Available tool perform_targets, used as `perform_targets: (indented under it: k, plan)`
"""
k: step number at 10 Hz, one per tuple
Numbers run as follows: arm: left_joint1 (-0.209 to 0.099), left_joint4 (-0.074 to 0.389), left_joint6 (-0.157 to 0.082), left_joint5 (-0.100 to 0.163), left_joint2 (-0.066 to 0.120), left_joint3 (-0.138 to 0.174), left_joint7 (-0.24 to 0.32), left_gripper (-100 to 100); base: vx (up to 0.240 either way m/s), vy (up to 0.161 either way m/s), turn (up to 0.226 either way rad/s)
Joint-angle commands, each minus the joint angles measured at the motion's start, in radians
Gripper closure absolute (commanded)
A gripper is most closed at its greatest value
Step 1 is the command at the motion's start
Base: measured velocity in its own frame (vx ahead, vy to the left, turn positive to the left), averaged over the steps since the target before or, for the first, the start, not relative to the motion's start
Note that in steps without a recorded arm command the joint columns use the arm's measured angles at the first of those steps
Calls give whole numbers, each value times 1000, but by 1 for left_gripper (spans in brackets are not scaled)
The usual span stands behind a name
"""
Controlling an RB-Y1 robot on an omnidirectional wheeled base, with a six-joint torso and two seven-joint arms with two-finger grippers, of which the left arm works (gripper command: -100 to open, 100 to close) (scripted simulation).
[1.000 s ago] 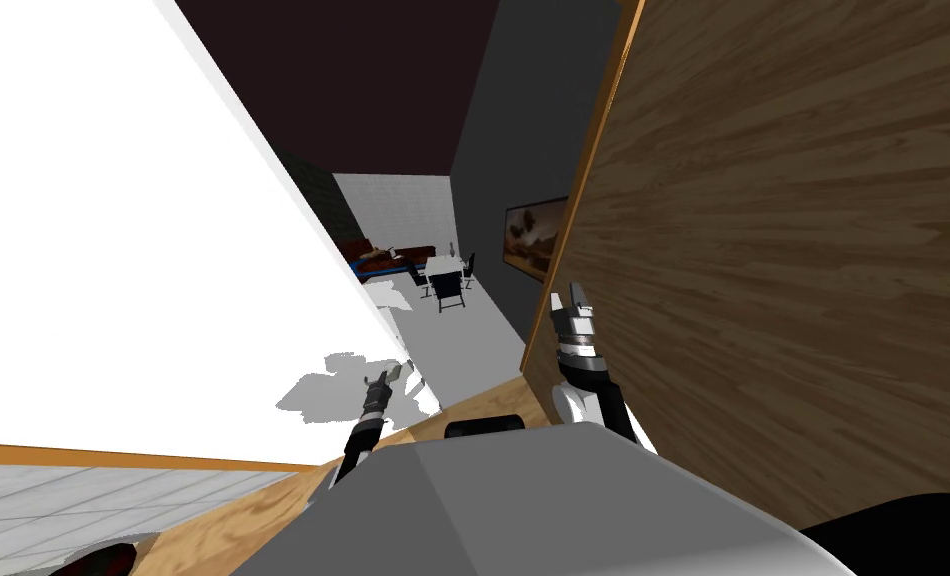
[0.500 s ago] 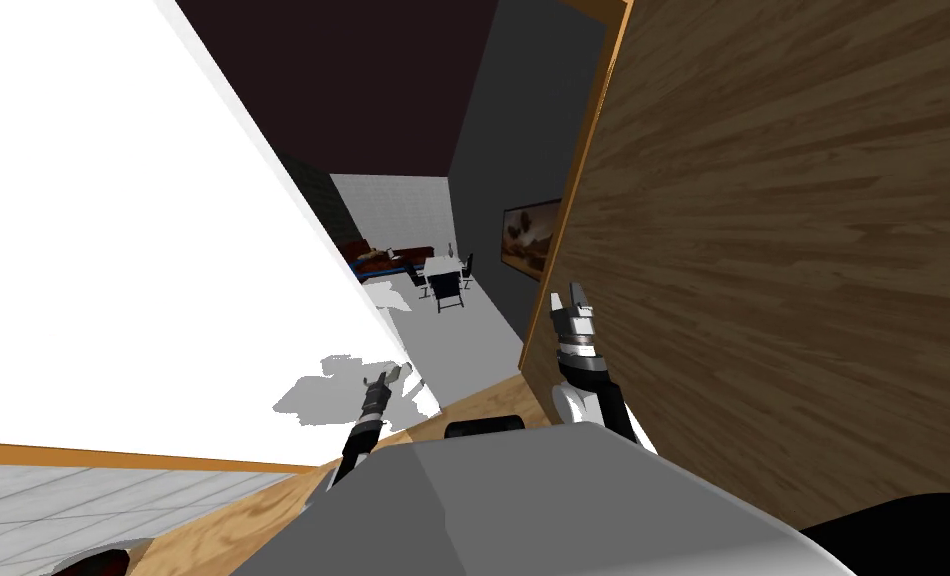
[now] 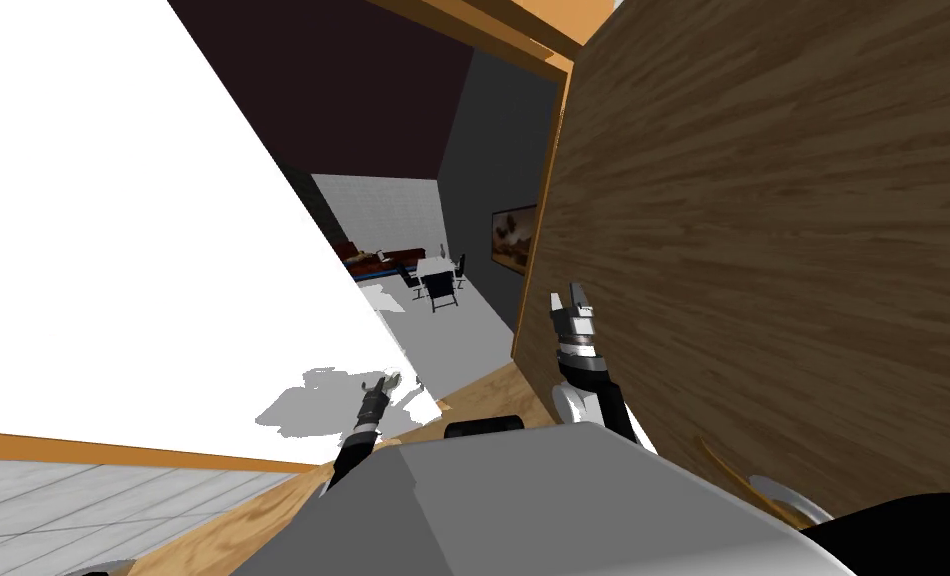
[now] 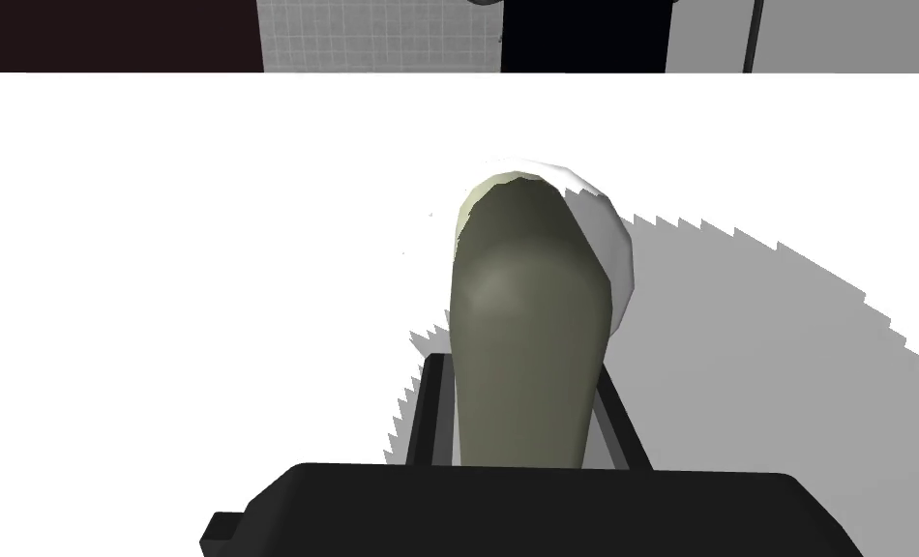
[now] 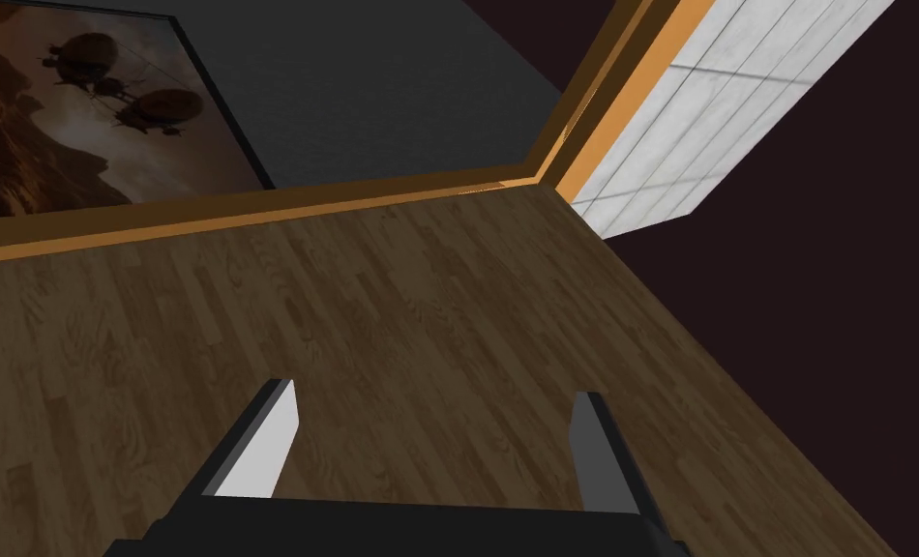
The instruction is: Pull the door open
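A large white door panel [image 3: 143,250] slants across the left of the head view. My left gripper [image 3: 387,381] is at its lower right edge. In the left wrist view that gripper [image 4: 528,392] is shut on an olive-grey lever handle [image 4: 530,300], which sits on a white rosette [image 4: 614,242] on the panel. My right gripper [image 3: 570,294] is raised beside the edge of a brown wood-grain panel [image 3: 783,250]. It stands open, and between its fingers [image 5: 264,445] only wood grain [image 5: 429,319] shows.
Between the white and wood panels a gap opens onto a grey floor [image 3: 463,330] with a small table and chairs [image 3: 439,280] and a sofa behind. An orange frame [image 3: 543,190] borders the wood panel. A brass-coloured curved piece [image 3: 753,490] sits low on the right.
My view has shifted. The wood panel's edge now lies further left, an orange beam shows at the top and the brass piece has come into view. My left hand keeps its hold on the handle.
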Motion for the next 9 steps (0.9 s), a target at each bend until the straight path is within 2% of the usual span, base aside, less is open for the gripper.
perform_targets:
  k: [1,3,4,5,6,7,9]
  plan:
    - [16,-2,-22,-4,14,-9,17,100,-194,45,-137]
    - [33,-3,-44,-10,29,-23,36,100,-204,38,-127]
    - [27,-5,-32,-10,20,-22,29,100,-96,12,-33]
    - [48,2,-65,-16,31,-34,44,100,-161,26,-191]
    - [53,3,-73,-17,34,-37,48,100,-217,73,-154]
    - [70,6,-99,-21,45,-44,59,100,-224,67,-154]
    - [87,10,-126,-25,56,-53,72,100,-198,29,-119]
